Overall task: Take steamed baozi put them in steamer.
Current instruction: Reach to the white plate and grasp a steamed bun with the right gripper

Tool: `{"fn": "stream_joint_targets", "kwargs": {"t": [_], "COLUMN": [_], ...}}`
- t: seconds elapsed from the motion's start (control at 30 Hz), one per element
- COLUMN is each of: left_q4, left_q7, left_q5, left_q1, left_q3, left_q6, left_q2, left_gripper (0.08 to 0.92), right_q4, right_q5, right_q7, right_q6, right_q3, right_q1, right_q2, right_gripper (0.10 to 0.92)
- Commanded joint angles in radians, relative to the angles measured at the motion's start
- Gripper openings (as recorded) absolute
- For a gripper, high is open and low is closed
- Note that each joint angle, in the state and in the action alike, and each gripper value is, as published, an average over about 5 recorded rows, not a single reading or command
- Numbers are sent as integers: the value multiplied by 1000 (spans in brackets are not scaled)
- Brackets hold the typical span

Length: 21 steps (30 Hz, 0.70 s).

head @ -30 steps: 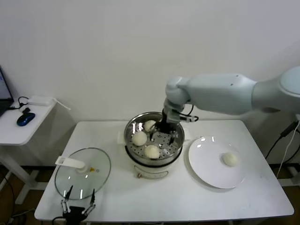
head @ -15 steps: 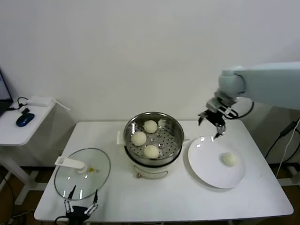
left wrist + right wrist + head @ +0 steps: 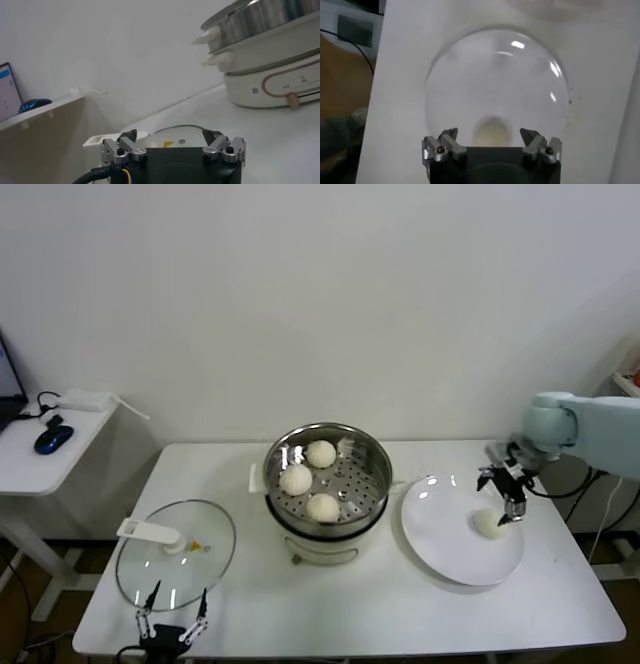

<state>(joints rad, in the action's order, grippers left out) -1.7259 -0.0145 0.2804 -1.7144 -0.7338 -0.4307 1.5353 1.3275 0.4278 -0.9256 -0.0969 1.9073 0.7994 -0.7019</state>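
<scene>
Three off-white baozi (image 3: 321, 452) (image 3: 296, 478) (image 3: 323, 507) lie inside the shiny steel steamer (image 3: 368, 459) at the table's middle. One more baozi (image 3: 490, 524) lies on the white plate (image 3: 440, 534) to the right. My right gripper (image 3: 504, 489) is open and hovers just above that baozi, over the plate's far right side. In the right wrist view the baozi (image 3: 492, 131) sits between the open fingers of the right gripper (image 3: 490, 136). My left gripper (image 3: 168, 624) is open, parked low at the table's front left edge.
A round glass lid (image 3: 176, 552) with a white handle (image 3: 150, 531) lies flat at the front left; it also shows in the left wrist view (image 3: 170, 136). A side table at the far left holds a blue mouse (image 3: 52, 438). The steamer's white base (image 3: 280, 80) shows in the left wrist view.
My right gripper left the steamer, swung right across the plate and came down over the last baozi. Three baozi still lie in the steamer. The left arm stayed put.
</scene>
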Motion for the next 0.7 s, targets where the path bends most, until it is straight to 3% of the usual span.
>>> {"fn": "stream_joint_targets", "kwargs": {"t": [0.03, 0.33, 0.7], "left_q4": [11, 23, 30], "left_q7": [1, 2, 0], "left_q5": [10, 20, 19], "left_q1": [0, 4, 5], "left_q3": [2, 2, -5], "left_q6": [-3, -5, -5], "left_q2": [6, 13, 12], "left_gripper": [823, 823, 823], "right_q4": [-167, -336, -379], "right_q5": [-159, -201, -209], "right_q7": [-10, -15, -19], "right_q6": [-33, 20, 15], "right_q3": [-236, -382, -435], "right_q1": [-292, -403, -475], "right_q2": [84, 9, -56], "right_gripper": [823, 823, 823]}}
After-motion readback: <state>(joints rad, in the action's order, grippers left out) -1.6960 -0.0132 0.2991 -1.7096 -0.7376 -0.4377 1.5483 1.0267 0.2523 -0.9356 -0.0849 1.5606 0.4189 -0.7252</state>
